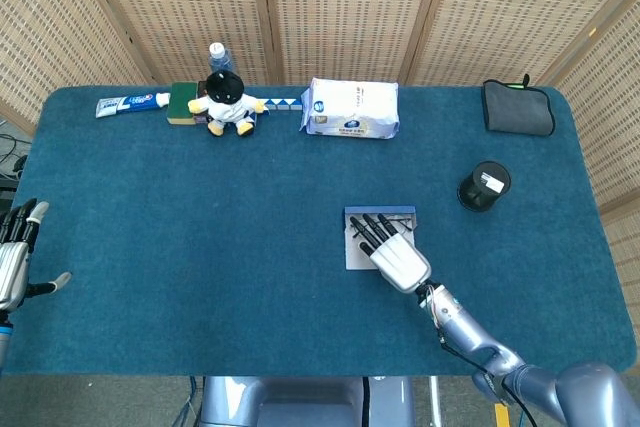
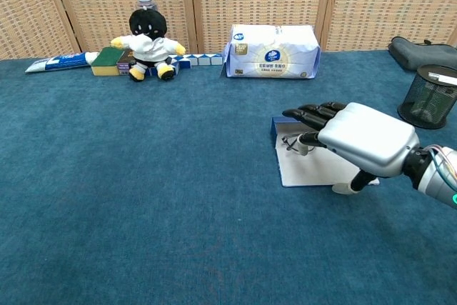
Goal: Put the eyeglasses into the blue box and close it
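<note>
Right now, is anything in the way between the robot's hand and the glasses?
No, nothing visible. The right hand is right over the open blue box, and its fingers reach over the eyeglasses lying inside it. The black mesh cup stands off to the side, well clear.
</note>
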Available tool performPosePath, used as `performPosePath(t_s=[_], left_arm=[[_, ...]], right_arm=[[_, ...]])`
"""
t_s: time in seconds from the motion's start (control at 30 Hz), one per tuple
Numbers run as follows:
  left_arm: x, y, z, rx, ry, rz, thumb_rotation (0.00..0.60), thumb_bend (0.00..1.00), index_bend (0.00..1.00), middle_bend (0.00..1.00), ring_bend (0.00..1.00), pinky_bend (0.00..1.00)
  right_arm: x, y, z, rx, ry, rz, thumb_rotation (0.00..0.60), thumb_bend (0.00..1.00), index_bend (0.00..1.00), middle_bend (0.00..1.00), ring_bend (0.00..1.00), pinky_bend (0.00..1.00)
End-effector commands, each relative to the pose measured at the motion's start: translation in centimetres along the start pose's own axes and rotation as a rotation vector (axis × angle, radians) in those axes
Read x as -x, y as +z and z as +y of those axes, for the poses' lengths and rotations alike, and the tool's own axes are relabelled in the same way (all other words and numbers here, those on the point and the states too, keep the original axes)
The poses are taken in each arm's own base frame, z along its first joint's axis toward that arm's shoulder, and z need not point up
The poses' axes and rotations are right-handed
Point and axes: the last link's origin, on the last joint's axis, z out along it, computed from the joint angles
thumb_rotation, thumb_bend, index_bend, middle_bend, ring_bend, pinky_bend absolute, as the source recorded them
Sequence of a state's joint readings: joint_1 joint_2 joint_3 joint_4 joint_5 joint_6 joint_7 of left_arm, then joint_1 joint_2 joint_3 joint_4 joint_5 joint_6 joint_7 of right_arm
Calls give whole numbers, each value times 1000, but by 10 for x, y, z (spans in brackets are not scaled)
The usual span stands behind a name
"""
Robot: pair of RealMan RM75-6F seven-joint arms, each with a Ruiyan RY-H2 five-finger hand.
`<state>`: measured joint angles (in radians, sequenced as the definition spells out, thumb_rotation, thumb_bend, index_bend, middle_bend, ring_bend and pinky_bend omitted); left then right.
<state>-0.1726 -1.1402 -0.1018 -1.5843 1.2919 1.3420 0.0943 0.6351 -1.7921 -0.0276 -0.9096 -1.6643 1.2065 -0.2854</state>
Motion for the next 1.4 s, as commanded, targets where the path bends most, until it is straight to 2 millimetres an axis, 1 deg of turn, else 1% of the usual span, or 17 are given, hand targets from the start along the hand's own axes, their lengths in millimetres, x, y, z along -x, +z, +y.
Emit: performPosePath(t_s=[0.03,0.27,0.33,0.43,0.5,0.67,0.73,1.03,1.17,1.4], left_arm=[[0,0,0,0,0,0,600,0,0,0,0,0],[0,0,0,-1,0,-4,600,0,0,0,0,0],[0,0,0,-1,0,-3,600,0,0,0,0,0],[0,0,0,0,0,-3,600,0,0,0,0,0],[0,0,0,0,0,-3,600,0,0,0,0,0],[0,0,0,-1,0,-2,600,0,0,0,0,0],[0,0,0,-2,1,-2,600,0,0,0,0,0],[0,1,-1,-8,-3,-1,600,0,0,0,0,0],[-1,1,-1,-8,-2,-1,600,0,0,0,0,0],[0,1,-2,-10,-3,-2,600,0,0,0,0,0]], right_arm=[[1,1,0,-3,-16,0,600,200,349,0,0,155],[5,2,0,-4,-23,-9,600,208,349,0,0,155],[6,2,0,0,-22,-10,600,225,349,0,0,155],[6,4,1,11,-22,-6,600,281,373,0,0,155],[6,5,2,16,-23,-5,600,341,395,0,0,155],[7,7,3,32,-21,6,600,456,417,1,0,155],[6,8,5,43,-7,16,600,483,422,2,0,155],[-5,24,14,107,43,49,600,481,423,6,0,155],[-2,29,16,117,46,21,600,485,423,6,0,155],[6,29,15,129,59,-27,600,482,435,6,0,155]])
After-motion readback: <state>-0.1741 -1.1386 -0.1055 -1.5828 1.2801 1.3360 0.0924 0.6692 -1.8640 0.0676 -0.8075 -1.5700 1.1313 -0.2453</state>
